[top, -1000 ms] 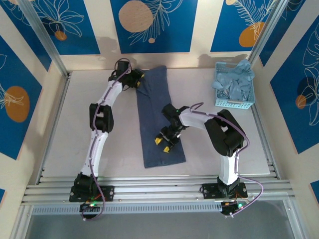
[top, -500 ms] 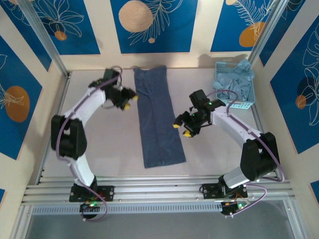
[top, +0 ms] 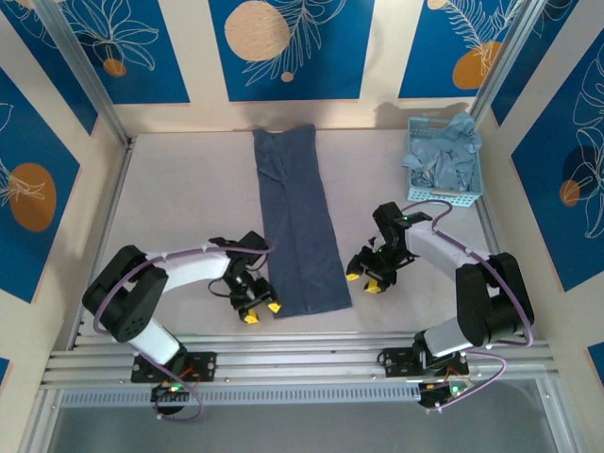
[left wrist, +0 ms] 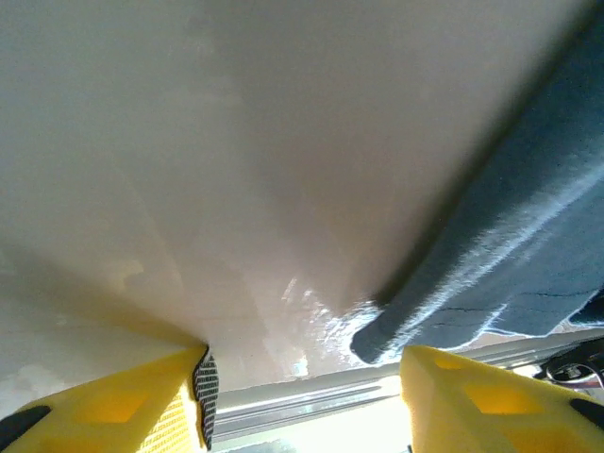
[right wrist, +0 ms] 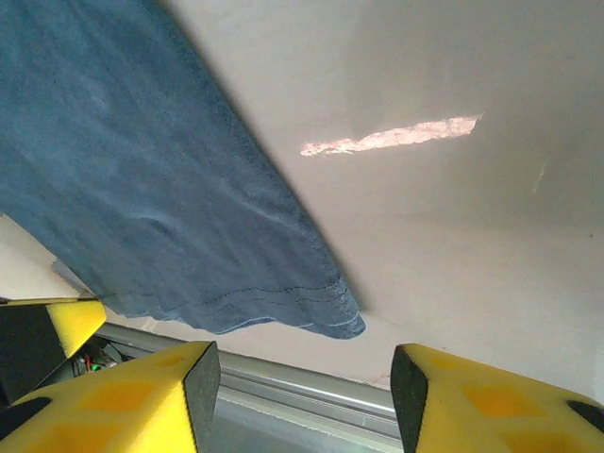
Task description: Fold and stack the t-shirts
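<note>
Two times finding jaws standing wide apart and pinching nothing. Seeing the left gripper point(top: 261, 312) low over the table point(top: 189, 189), with its yellow fingers point(left wrist: 123, 411) spreading far from each other. Spotting it just beside the near left corner of the dark blue t-shirt point(top: 297, 226). Looking through the left wrist camera and catching that rolled corner of the dark blue t-shirt point(left wrist: 528, 245) lying ahead, closer to one finger than the other. Not being able to tell about any touching there. Seeing the right gripper point(top: 363, 281) on the other side, also gaping, with its yellow fingers point(right wrist: 142, 401) far apart. Finding it just beside the near right corner of the same shirt. Looking through the right wrist camera and catching the stitched hem of the dark blue t-shirt point(right wrist: 142, 160) lying flat on the pale table point(right wrist: 425, 217). Seeing the dark blue t-shirt folded into one long strip, running from the far edge of the table toward the near edge, between the two arms. Spotting paler t-shirts point(top: 448, 146) piled in a light blue basket point(top: 444, 196) at the far right, well apart from both grippers
</note>
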